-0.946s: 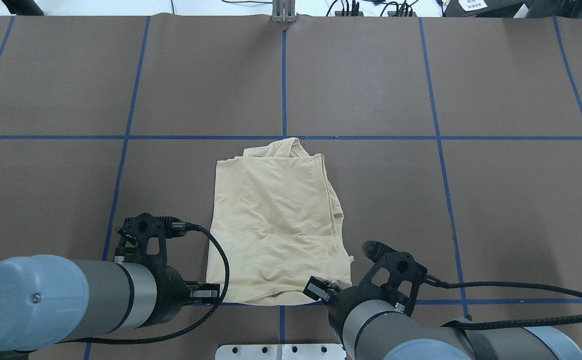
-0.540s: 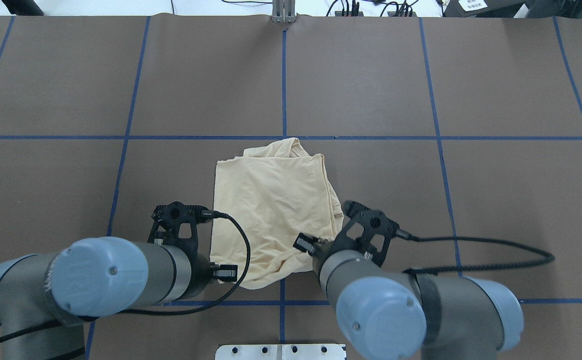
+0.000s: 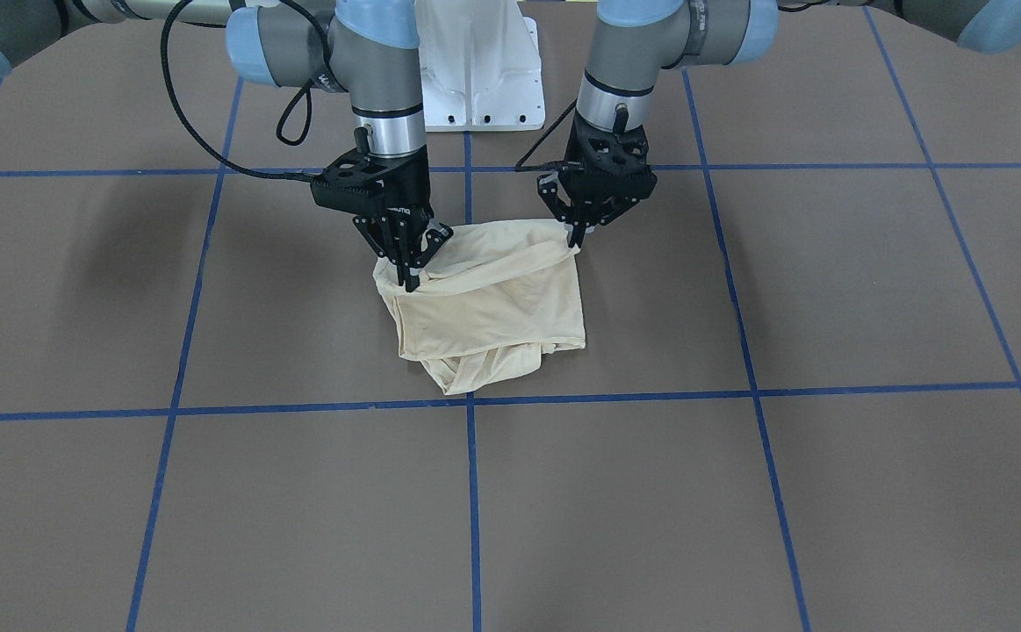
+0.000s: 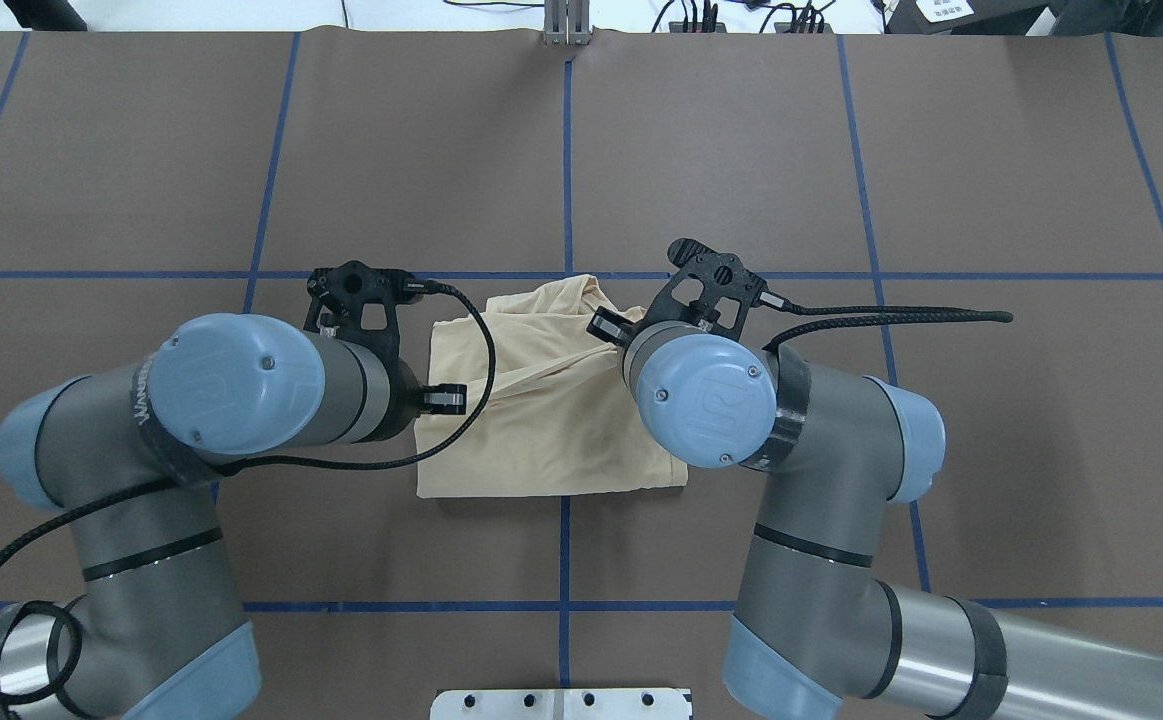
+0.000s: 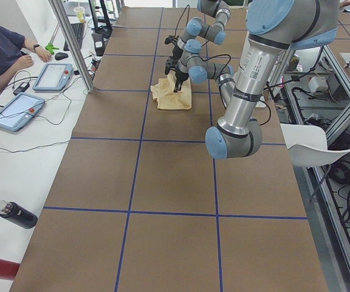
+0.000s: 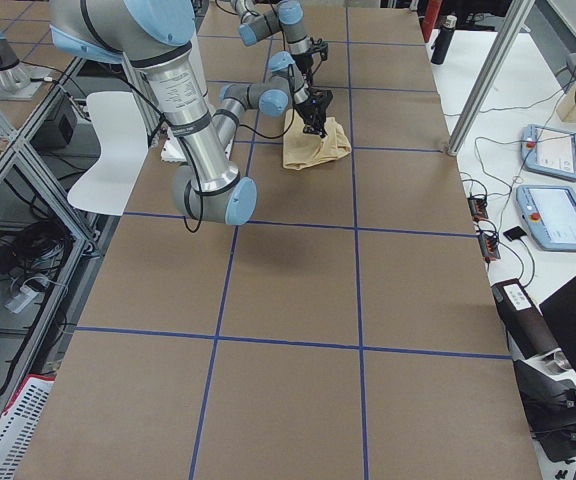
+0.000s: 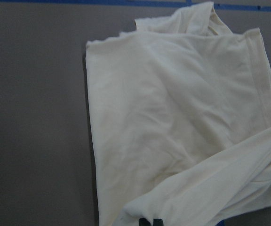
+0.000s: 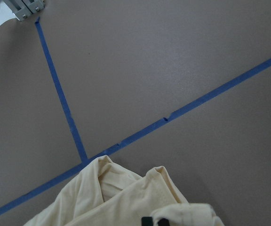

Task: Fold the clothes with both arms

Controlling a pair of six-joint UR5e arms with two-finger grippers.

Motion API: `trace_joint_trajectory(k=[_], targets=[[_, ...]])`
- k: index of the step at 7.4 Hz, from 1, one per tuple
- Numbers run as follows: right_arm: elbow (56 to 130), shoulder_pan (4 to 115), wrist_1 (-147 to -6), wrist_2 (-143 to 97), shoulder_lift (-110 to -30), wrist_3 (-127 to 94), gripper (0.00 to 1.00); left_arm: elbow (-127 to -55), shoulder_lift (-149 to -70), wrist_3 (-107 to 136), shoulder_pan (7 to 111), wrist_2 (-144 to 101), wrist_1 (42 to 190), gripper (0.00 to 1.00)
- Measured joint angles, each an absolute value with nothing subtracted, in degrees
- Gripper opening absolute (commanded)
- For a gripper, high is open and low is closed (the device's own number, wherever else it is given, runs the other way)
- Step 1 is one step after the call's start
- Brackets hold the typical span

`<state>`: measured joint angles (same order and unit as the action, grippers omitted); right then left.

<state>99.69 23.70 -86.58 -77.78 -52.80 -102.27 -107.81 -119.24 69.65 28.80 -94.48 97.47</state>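
Note:
The pale cream-yellow shirt [image 3: 492, 307] lies folded near the table's middle and also shows in the overhead view [image 4: 541, 430]. My left gripper [image 3: 578, 239] is shut on one corner of the shirt's robot-side edge and holds it lifted. My right gripper [image 3: 409, 279] is shut on the other corner, also lifted. The raised edge hangs between them over the rest of the shirt. In the overhead view the left arm [image 4: 241, 385] and right arm [image 4: 706, 400] partly hide both grippers. The left wrist view shows shirt fabric [image 7: 173, 132] below; the right wrist view shows its far edge [image 8: 116, 197]. No print or label shows.
Blue tape lines [image 4: 567, 160] divide the brown table cover into a grid. The white pedestal base [image 3: 475, 61] stands behind the shirt. A metal bracket [image 4: 567, 25] sits at the far edge. An operator [image 5: 2, 52] with tablets [image 5: 53, 76] sits beyond the table.
Both arms have moved away from the robot's base with the shirt's near edge in their grippers. That edge has come down and forward over the shirt, so the shirt looks shorter.

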Motion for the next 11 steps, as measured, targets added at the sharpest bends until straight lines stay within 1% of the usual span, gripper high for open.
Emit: trace_joint_trajectory(k=[2, 4, 8, 9, 11], targets=[[94.1, 24.2, -81.9, -77.7, -50.6, -101.7, 0.00, -100.1, -121.7, 66.1, 32.1, -94.8, 103.2, 0.00], [91.1, 25.1, -80.1, -77.8, -49.1, -100.6, 0.00, -97.0, -122.8, 64.2, 34.1, -95.1, 104.9, 0.00], [89.5, 27.4, -79.8, -79.5, -47.8, -99.1, 0.01, -91.9, -124.9, 63.2, 35.6, -95.1, 107.6, 0.00], [88.7, 27.6, -79.8, -79.7, -47.7, -98.7, 0.99, -89.6, -125.3, 63.1, 35.7, -95.1, 109.2, 0.98], [87.3, 28.5, -79.8, -80.2, -47.6, -93.9, 1.00, -86.5, -125.5, 62.1, 36.2, -95.1, 113.3, 1.00]])
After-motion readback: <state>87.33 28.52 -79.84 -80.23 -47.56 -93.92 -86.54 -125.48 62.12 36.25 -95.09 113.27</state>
